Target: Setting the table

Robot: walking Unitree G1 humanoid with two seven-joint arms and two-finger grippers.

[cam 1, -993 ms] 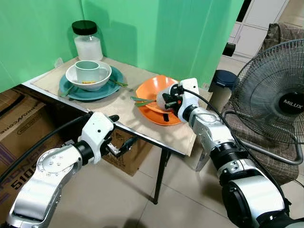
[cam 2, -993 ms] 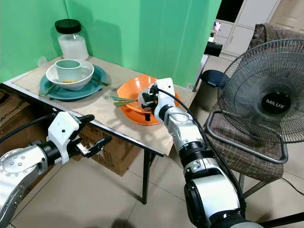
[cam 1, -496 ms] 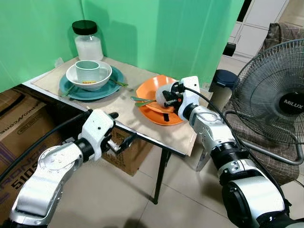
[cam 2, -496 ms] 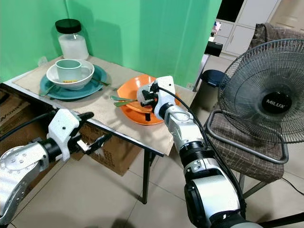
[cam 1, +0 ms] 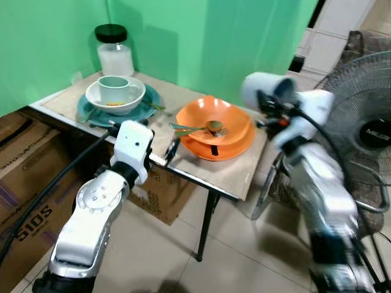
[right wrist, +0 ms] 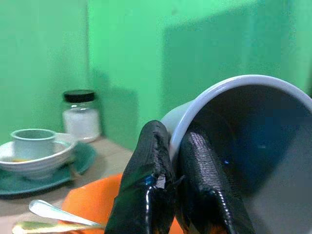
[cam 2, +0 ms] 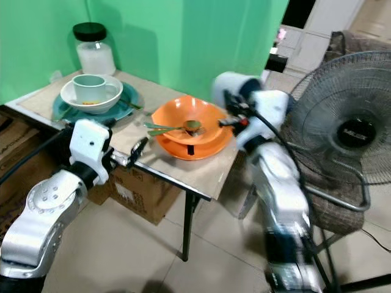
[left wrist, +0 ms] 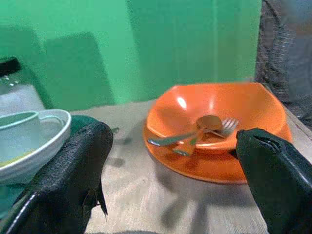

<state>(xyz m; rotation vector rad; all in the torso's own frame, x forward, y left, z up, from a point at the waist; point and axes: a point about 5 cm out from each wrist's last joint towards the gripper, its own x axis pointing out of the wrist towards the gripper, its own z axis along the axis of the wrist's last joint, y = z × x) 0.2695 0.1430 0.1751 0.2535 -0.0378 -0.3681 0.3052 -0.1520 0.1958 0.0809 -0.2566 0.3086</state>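
My right gripper (right wrist: 170, 146) is shut on the rim of a pale blue cup (cam 1: 264, 88), one finger inside and one outside, and holds it tilted in the air above the table's right end. Below it an orange bowl (cam 1: 214, 125) sits on an orange plate (cam 2: 201, 146), with a spoon and fork (cam 1: 198, 129) lying in the bowl. My left gripper (cam 1: 168, 150) is open at the table's front edge, pointing at the orange bowl (left wrist: 214, 114). A teal plate (cam 1: 143, 108) at the back left carries a white bowl (cam 1: 116, 101) with a green mug (cam 1: 113, 90) in it.
A black-lidded glass jar (cam 1: 115, 50) stands at the table's back corner against the green screen. A large floor fan (cam 2: 351, 134) on a chair is close on the right. Cardboard boxes (cam 1: 24, 189) sit under and left of the table (cam 1: 235, 177).
My right gripper has lifted the cup out of the orange bowl, up and to the right. My left gripper has risen a little at the table's front edge.
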